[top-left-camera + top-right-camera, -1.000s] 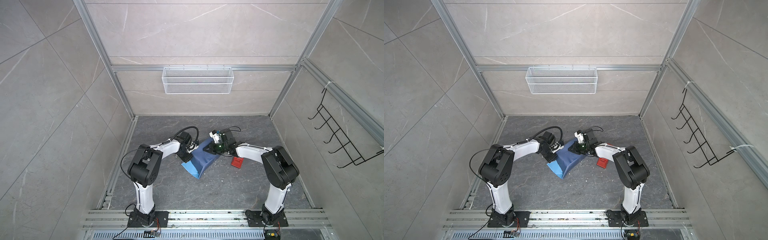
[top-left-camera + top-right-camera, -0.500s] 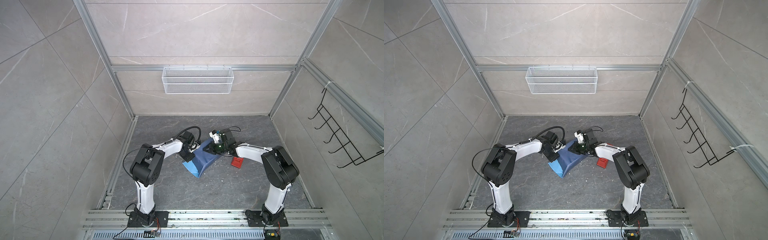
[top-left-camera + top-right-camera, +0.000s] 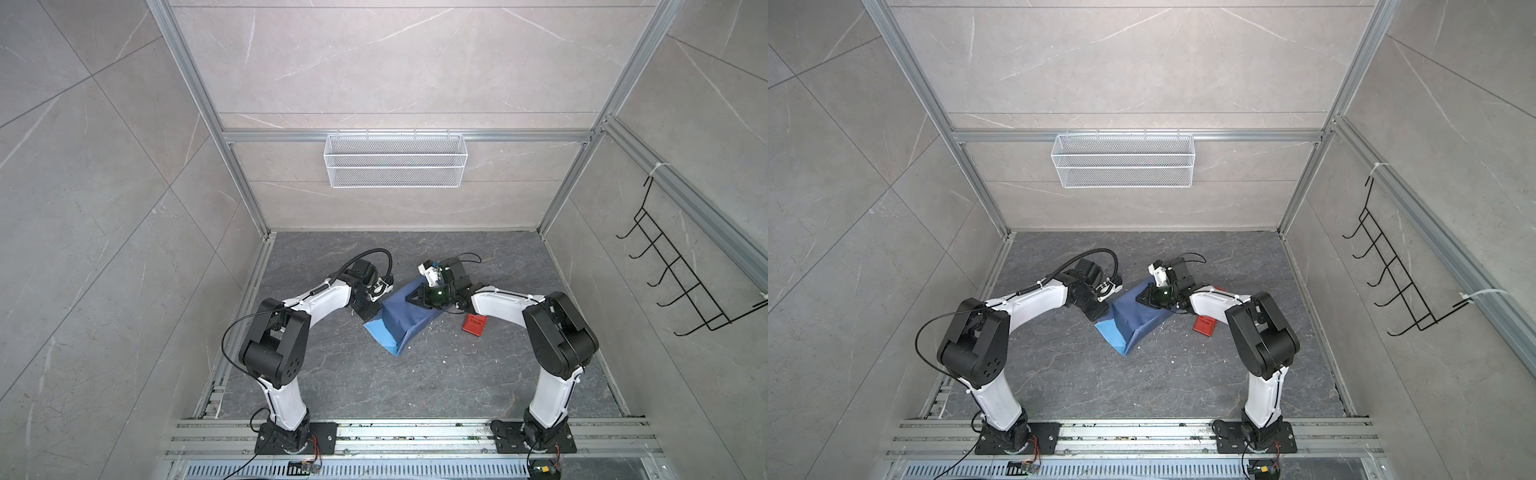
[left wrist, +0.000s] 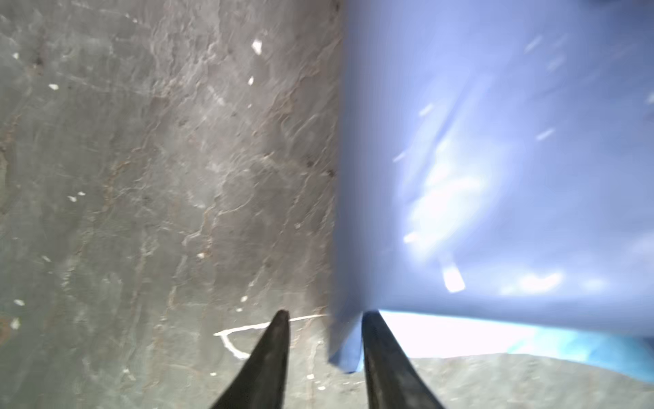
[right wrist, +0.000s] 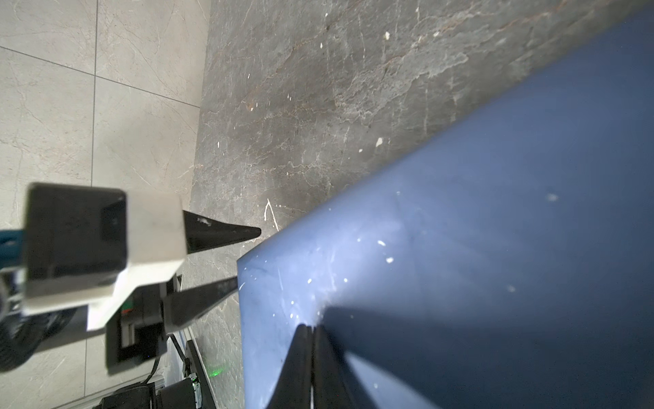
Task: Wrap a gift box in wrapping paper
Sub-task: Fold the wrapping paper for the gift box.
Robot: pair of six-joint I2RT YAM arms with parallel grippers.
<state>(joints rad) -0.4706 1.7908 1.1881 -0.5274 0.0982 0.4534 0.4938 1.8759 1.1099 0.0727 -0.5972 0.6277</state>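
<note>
Evidently we were mid-fold: the wrapping paper (image 3: 405,318) lay tented at mid-floor between the arms, dark face up, with the gift box, we judged, hidden beneath. Our right gripper (image 5: 309,327), jaws clenched, pressed on its top. Our left gripper (image 4: 325,313) stood released, the paper's corner between its fingers. Next we needed to pinch that corner. The red tape dispenser (image 3: 474,325) lay near, obstructing nothing.

Large creased blue wrapping paper sheet (image 3: 401,322) lies centre frame on the grey stone counter (image 3: 415,382). Left tool (image 3: 371,312) sits at its left edge, right tool (image 3: 413,298) on its upper part. Small red plastic tape dispenser (image 3: 474,324) just right of the sheet, apart. White wire-mesh basket (image 3: 395,166) hangs upper centre of frame.
</note>
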